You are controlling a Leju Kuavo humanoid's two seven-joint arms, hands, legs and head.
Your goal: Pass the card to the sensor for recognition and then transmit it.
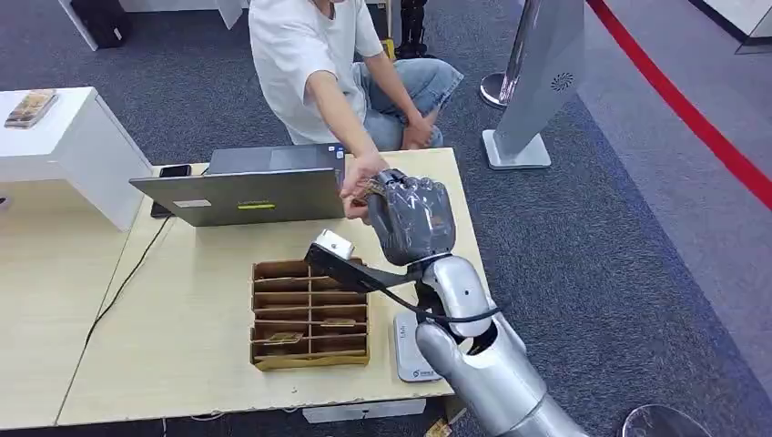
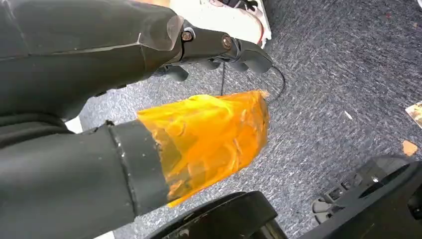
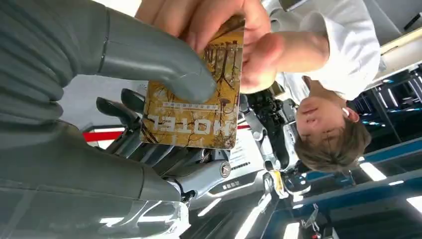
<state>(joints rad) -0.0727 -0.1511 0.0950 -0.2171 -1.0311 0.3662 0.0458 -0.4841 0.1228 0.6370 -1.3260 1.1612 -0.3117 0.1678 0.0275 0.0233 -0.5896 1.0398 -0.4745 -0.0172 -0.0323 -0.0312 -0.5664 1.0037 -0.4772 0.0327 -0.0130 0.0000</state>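
wooden table (image 1: 209, 300), right hand (image 1: 411, 217) pinching card (image 3: 196, 94) — person's hand (image 1: 360, 177) gripping it too

Card (image 3: 191, 99) gold-brown, tree print; laptop (image 1: 246, 193) grey.

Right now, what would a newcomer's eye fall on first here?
The handover: the right hand holds a HOTEL card above the table's far edge while a person's hand grasps it too. Nearer, a brown card tray lies on the table before a laptop.
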